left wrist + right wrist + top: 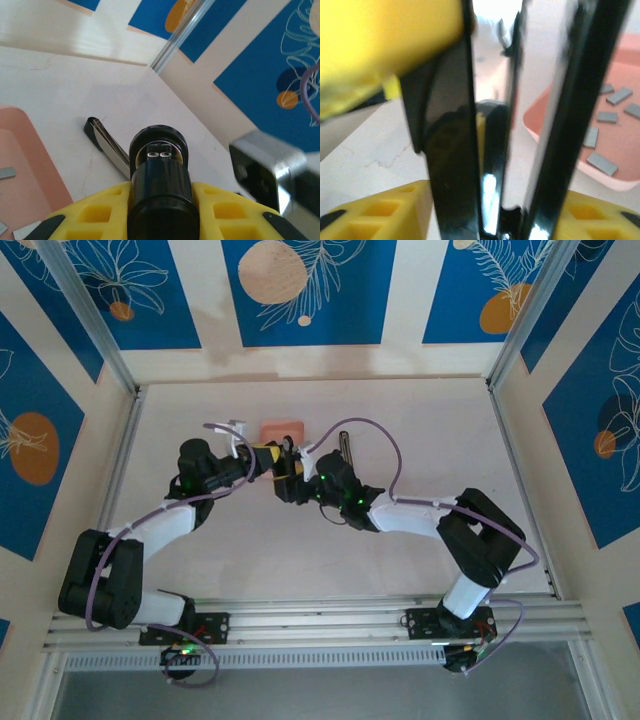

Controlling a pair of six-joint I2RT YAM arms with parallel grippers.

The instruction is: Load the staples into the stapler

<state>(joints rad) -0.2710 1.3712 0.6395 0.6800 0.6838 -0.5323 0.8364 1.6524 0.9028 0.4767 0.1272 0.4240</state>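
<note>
Left hand [161, 205] pinches the glossy black stapler [159, 165] between its yellow pads [95, 207]. The right hand [490, 220] straddles the stapler's black arms, and its grip cannot be told. Small grey metal staple strips [601, 163] lie in the salmon-pink rectangular tray [540, 132] just beside. It would be best to brace the body firmly and open the magazine fully before fetching a strip. Both arms reach inward, meeting over the white worktop [420, 420].
</note>
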